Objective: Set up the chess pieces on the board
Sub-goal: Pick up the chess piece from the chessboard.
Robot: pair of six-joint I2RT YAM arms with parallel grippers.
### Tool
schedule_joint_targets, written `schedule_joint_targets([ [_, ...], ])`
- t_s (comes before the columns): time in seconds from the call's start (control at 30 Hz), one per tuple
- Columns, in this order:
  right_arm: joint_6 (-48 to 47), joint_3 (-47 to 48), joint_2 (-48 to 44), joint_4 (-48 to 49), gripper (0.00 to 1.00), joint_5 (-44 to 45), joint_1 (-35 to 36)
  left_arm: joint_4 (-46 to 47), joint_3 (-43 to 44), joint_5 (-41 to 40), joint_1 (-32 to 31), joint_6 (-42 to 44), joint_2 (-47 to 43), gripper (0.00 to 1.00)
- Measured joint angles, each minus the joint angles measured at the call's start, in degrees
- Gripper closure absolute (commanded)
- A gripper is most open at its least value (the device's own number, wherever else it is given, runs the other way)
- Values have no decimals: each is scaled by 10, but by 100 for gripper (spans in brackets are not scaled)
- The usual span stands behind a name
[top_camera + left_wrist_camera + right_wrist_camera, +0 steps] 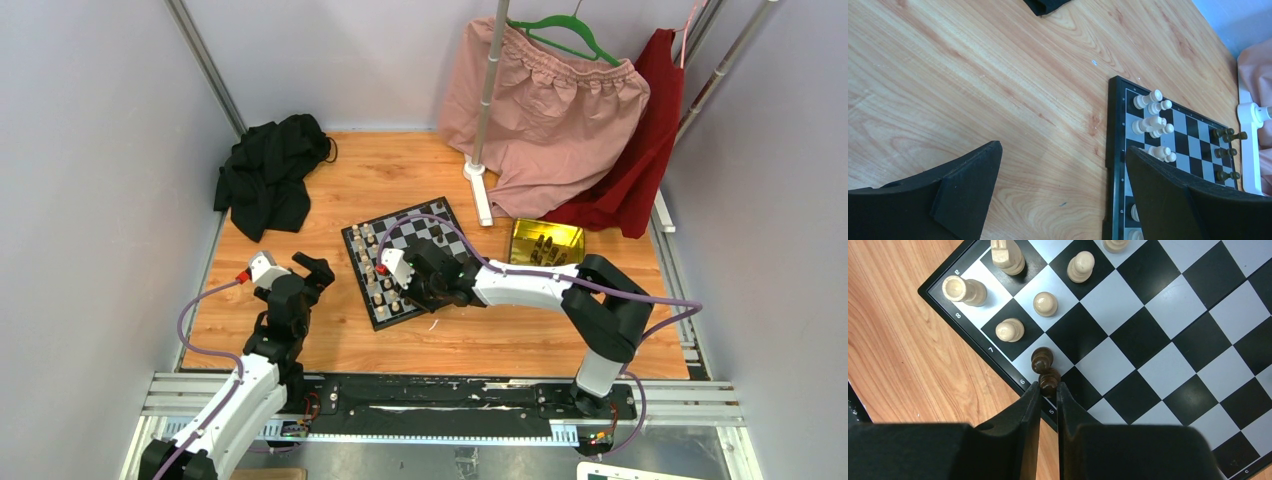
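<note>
The black-and-white board lies in the middle of the wooden table. Several cream-white chessmen stand along its left edge. In the right wrist view my right gripper is shut on a dark brown chess piece above the board's left edge; another dark piece stands just beyond it, near cream pieces. My left gripper is open and empty over bare wood left of the board. The left wrist view shows cream pieces and four dark pieces.
A shiny yellow tin holding dark pieces sits right of the board. A black cloth lies at the back left. A white rack pole and foot stand behind the board, with pink and red garments hanging.
</note>
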Motion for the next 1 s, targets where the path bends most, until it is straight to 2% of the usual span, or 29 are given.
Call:
schedule_joint_targets([
  [0.33, 0, 3, 9, 0, 71, -4, -1, 0, 0, 0, 0, 0, 0, 0],
  [0.5, 0, 4, 12, 1, 70, -6, -1, 0, 0, 0, 0, 0, 0, 0],
  [1.0, 1, 13, 14, 0, 86, -8, -1, 0, -1, 0, 0, 0, 0, 0],
])
